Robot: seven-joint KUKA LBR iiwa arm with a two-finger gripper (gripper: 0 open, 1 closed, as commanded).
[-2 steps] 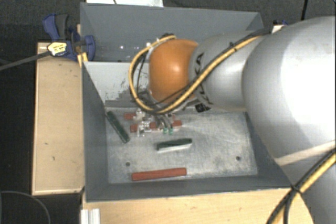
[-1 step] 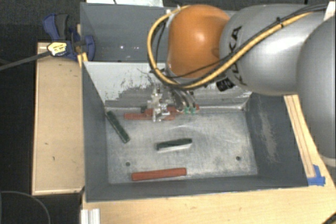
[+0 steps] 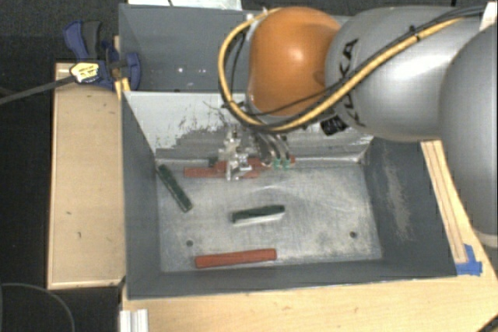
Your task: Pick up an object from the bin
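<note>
My gripper (image 3: 240, 161) is low at the back of the bin floor, just under the orange wrist cover. It sits right over the right end of a red-brown flat stick (image 3: 204, 172) that lies along the foot of the back wall. That end of the stick is hidden by the gripper's metal parts. A dark green bar with a pale underside (image 3: 258, 214) lies a little in front of the gripper, near the middle of the floor.
A dark green stick (image 3: 173, 187) lies slanted by the left wall. A longer red-brown bar (image 3: 235, 258) lies along the front edge of the floor. The big silver arm covers the bin's back right.
</note>
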